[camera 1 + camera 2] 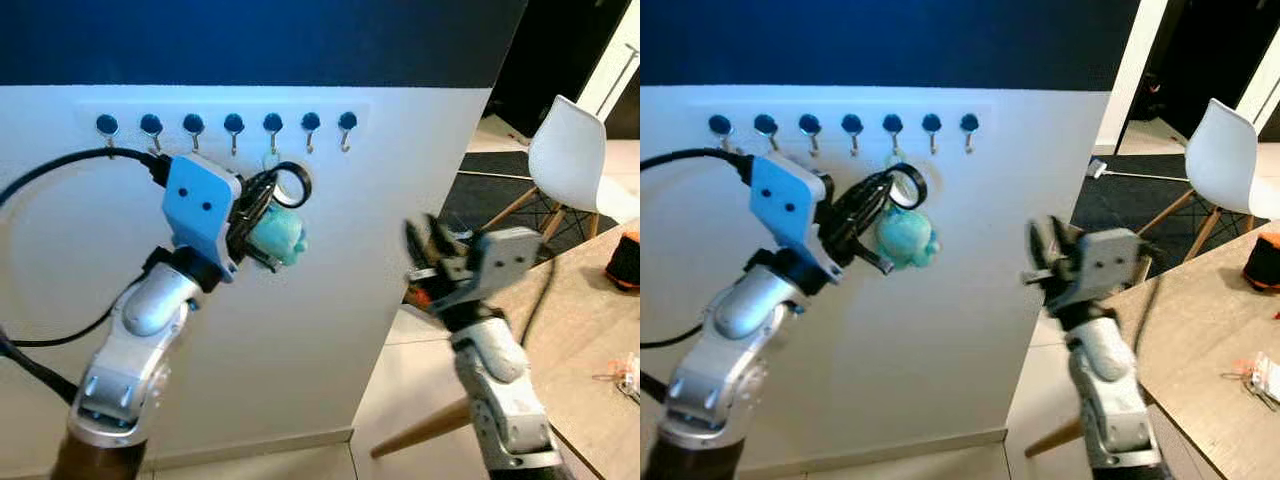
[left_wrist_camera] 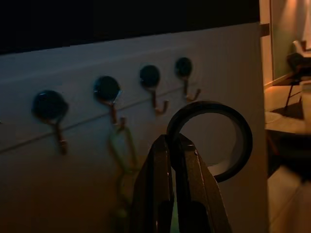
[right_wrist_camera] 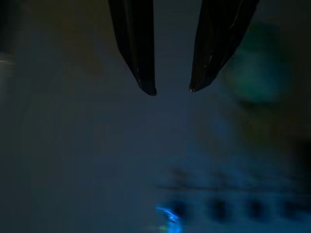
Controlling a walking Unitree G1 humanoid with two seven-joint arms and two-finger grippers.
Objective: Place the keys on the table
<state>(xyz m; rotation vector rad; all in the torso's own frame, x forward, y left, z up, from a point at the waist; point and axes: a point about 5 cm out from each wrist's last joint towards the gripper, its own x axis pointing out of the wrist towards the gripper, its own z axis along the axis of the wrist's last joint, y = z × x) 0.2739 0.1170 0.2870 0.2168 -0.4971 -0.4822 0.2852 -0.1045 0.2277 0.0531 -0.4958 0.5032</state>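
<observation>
1. A white wall panel fills the middle of the scene, with a dark blue band above it; its lower edge meets the floor.
2. A wooden table stands to the right, only its near corner showing. A dark object with an orange top sits at its far edge, half cropped, and small items near the right border are too small to identify.
3. A white chair stands beyond the table on wooden legs.
4. The left gripper is raised to the wall, its fingers pressed together on a dark ring of the keys. The arm hides most of the bunch.
5. The right gripper hovers between wall and table, blurred; in the right wrist view its 2 fingers are spread with nothing between them.
6. A teal plush charm hangs from a hook against the wall, just under the hooks.
7. 7 blue-capped hooks run in a row. In the dim left wrist view a thin green loop hangs at 1 hook.
</observation>
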